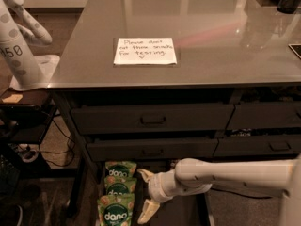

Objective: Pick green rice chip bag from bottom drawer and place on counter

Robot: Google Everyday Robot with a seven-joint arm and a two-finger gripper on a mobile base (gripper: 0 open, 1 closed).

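**Camera view.** The gripper (146, 194) hangs low in front of the cabinet, over the pulled-out bottom drawer (186, 213). Its two pale fingers (147, 212) are spread apart and hold nothing.

Just beside the gripper, on the side away from its white arm (235, 173), three matching pouches lie in a row on the drawer floor. The green rice chip bag (115, 211) by the lower finger lies flat with its label up. Whether the finger touches it cannot be told, nor which of the three is aimed at.

Well above the gripper, the tabletop (225, 46) carries a white handwritten note (145, 51).

**Progress, as judged:** the drawer is open and the gripper is at the bags. Grasping, lifting and placing on the tabletop are not yet done.

**Appearance:** a small green pouch with white lettering on a dark green disc and pale round chips pictured. Its upper edge sits against the next pouch.
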